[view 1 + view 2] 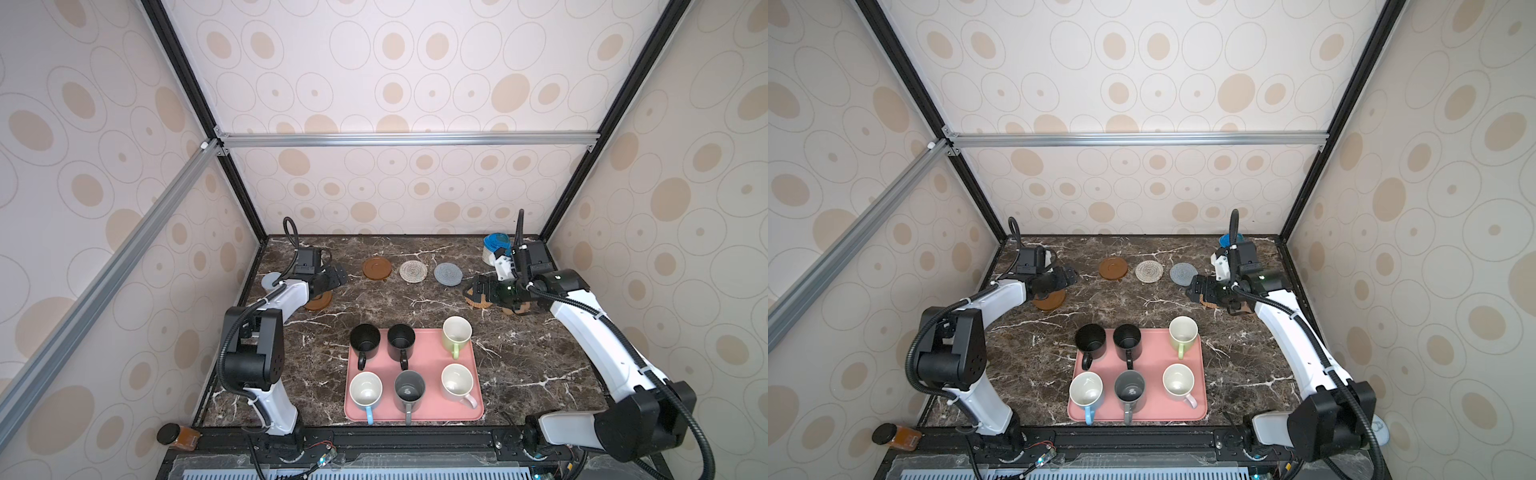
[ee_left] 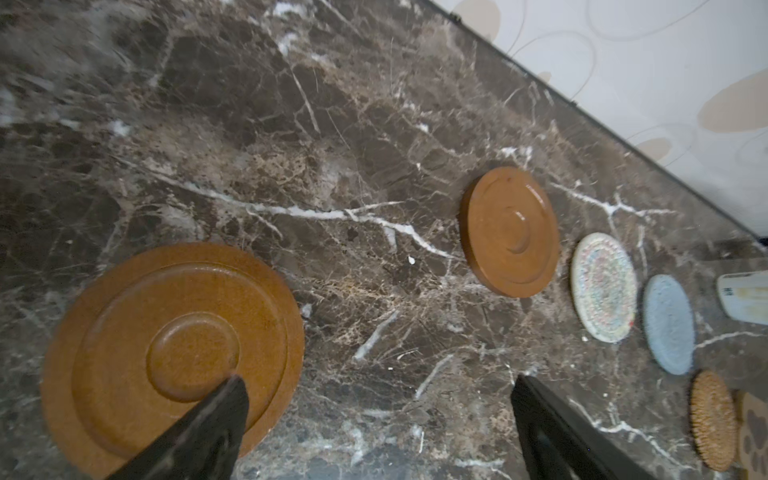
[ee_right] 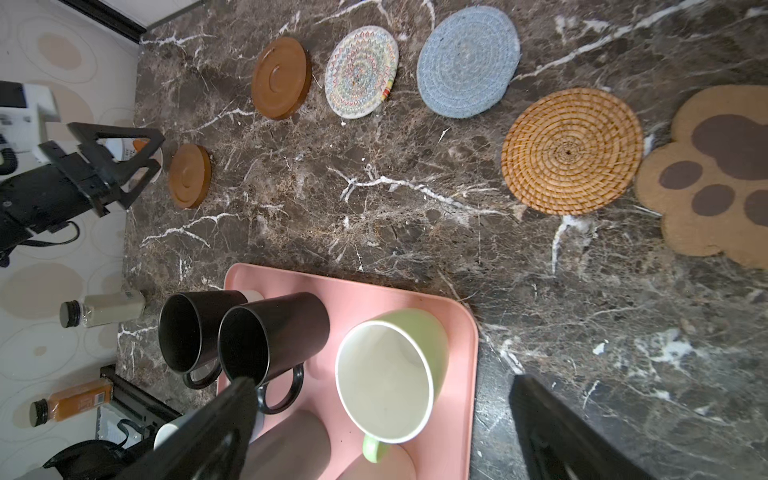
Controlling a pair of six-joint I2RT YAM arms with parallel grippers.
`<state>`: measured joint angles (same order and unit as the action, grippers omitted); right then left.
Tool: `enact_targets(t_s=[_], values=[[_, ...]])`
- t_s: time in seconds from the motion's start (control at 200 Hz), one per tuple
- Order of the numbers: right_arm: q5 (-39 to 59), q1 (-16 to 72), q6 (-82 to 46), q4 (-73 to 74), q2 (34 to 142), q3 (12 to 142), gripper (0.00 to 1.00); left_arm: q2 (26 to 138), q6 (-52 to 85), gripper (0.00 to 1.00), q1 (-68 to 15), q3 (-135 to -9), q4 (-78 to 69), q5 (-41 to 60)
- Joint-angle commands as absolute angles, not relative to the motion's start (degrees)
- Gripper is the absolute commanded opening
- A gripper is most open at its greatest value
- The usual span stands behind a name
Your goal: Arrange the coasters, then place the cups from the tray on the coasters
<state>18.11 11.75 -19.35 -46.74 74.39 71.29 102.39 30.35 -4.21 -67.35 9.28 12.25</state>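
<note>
Hovers left gripper, jaws spread wide and empty, over brown ringed coaster. Hangs right gripper, jaws equally wide, above rattan coaster. Shows six mugs on pink tray.

Left arm and right arm reach forward, wrists turned inward, left gripper and right gripper facing each other, both with jaws spread wide
</note>
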Motion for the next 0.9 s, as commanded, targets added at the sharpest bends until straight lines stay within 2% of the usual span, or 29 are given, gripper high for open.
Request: enact_targets(t_s=[0.0,0.35,0.895], values=[[16.61,11.51,-21.01,-47.86,71.76,69.12,0.99,105.39,25.97,1.00,-3.87,-71.69,14.57,11.54],[15.86,11.51,-23.25,-46.85,67.51,65.04,0.99,112.01,22.62,0.99,-3.87,-75.63,17.14,14.28],[15.19,11.51,-24.86,-46.32,67.10,64.34,0.99,113.51,21.82,1.00,-5.82,-72.84,15.72,19.04]])
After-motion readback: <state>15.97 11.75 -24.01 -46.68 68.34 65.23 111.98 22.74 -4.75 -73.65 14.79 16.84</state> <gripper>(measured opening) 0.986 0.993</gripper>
